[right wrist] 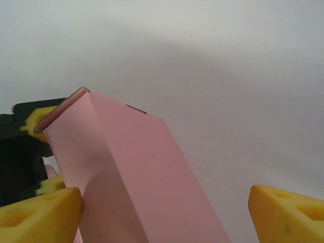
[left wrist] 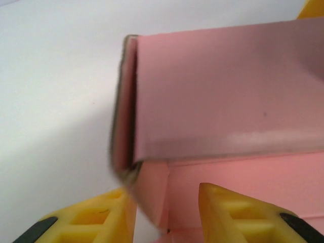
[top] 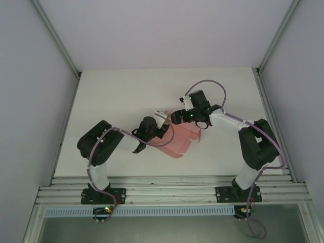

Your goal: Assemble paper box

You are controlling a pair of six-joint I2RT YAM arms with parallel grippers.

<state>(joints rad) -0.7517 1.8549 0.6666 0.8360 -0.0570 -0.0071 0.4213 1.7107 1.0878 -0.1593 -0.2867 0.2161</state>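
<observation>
Pink box (top: 179, 140) lies mid-table (top: 116, 96) between my arms. My left gripper (left wrist: 163, 195): fingers apart, one box wall standing between them. My right gripper (right wrist: 164, 200): spread wide about the box's raised end, one finger (right wrist: 45, 212) touching card, the other clear.

Top camera high at 6 o'clock, facing down onto counter (top: 116, 91). Wrist cameras close: left from 8 o'clock, right from 2, sharing paper box (top: 179, 142).
</observation>
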